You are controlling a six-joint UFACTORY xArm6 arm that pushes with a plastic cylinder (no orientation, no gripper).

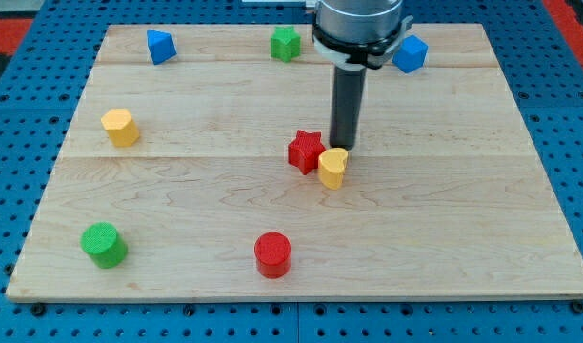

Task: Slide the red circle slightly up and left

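The red circle (272, 254) lies near the view's bottom, a little left of centre, on the wooden board (444, 229). My tip (345, 148) stands well above and to the right of it, near the board's middle. The tip is just behind a yellow heart-shaped block (332, 168) and right of a red star (306, 151); star and yellow block touch each other. The tip is far from the red circle.
A green circle (104, 245) lies at the bottom left. A yellow hexagon-like block (120, 127) is at the left. A blue block (160, 46), a green block (285, 43) and a blue cube (411, 53) line the top edge.
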